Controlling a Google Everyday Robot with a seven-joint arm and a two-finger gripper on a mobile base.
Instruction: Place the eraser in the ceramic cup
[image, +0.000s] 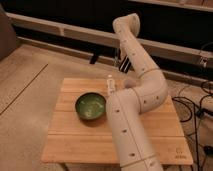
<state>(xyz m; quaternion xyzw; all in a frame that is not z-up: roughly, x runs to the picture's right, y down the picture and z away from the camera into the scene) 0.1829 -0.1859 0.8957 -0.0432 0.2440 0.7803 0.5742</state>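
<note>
My gripper (122, 63) hangs dark below the wrist, above the far edge of the wooden table (75, 135), behind the white tube (109, 83). The eraser is not in view; I cannot tell whether it is in the gripper or hidden behind the arm. A small pale rounded shape (129, 82) shows on the table just behind my arm's elbow, right of the tube; it may be the ceramic cup, mostly hidden by the arm.
A wide green bowl (90, 105) sits at the table's middle left. My thick white arm (131, 120) crosses the table's centre from the front edge. Cables (192, 107) lie on the floor to the right. A dark wall with a ledge runs behind.
</note>
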